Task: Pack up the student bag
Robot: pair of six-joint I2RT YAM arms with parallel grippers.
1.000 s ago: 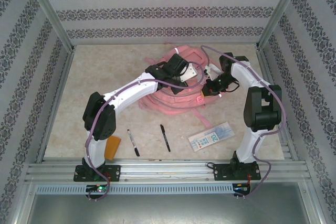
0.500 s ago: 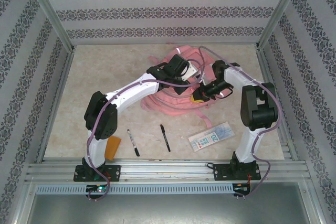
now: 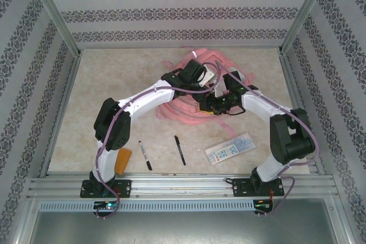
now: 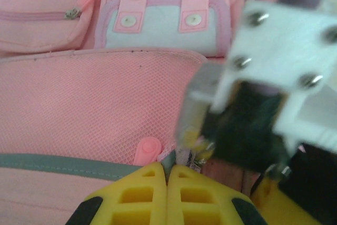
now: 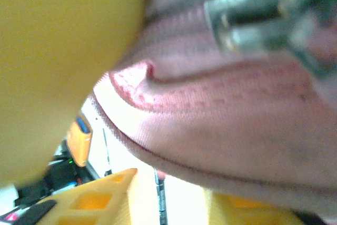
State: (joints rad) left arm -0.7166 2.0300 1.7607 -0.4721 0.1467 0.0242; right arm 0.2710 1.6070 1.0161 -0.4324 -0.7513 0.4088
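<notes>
Nearest the arm bases, a small flat orange item (image 3: pixel 122 160) lies at the near left of the beige table (image 3: pixel 103 84). To its right lie a black pen (image 3: pixel 144 155) and a second black pen (image 3: pixel 180 150), apart from each other. Further right, a blue-and-white printed card (image 3: pixel 230 148) rests at an angle. Beyond these, toward the middle and far part of the table, the student bag (image 3: pixel 184 107) lies flat, its pink straps spilling out toward the near side. Both arms reach in over it and meet above its right half. The left gripper (image 4: pixel 167 178) has its yellow fingers pressed together, with a thin sliver of the bag's edge caught between their tips. It sits just right of a pink zip pull (image 4: pixel 147 152) and at the near edge of a pink mesh panel (image 4: pixel 89 104). Beyond the mesh, a pale flap with four snap studs (image 4: pixel 163 22) lies on the far part of the bag. The right gripper (image 3: pixel 211 106) sits just beside the left one, almost touching it. In the right wrist view its yellow fingers (image 5: pixel 100 196) stand apart, with a fold of pink fabric bulging across the gap. Whether they press on that fold cannot be told.
</notes>
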